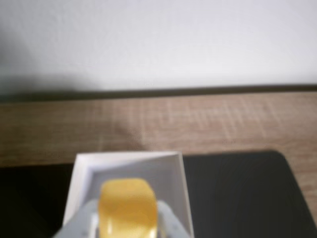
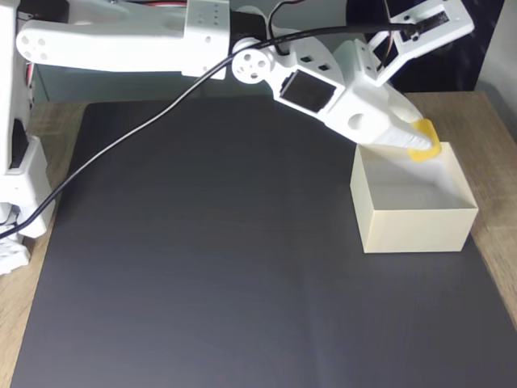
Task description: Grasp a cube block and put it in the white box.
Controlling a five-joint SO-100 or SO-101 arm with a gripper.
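Note:
The yellow cube block (image 1: 128, 208) sits clamped between my white fingers at the bottom of the wrist view. My gripper (image 2: 422, 144) is shut on the cube block (image 2: 426, 145) and hangs over the far rim of the white box (image 2: 416, 228) in the fixed view. The box is open-topped, with thin cream walls, and stands at the right edge of the black mat. In the wrist view the white box (image 1: 81, 173) lies just below and beyond the cube, its far wall and corners showing. My gripper (image 1: 128, 225) points mostly sideways, tilted a little down, over the box's far rim.
A black mat (image 2: 210, 259) covers most of the wooden table (image 2: 497, 121). The arm's base (image 2: 20, 202) stands at the left edge, with a black cable (image 2: 121, 153) looping over the mat. A pale wall (image 1: 158, 44) rises behind the table.

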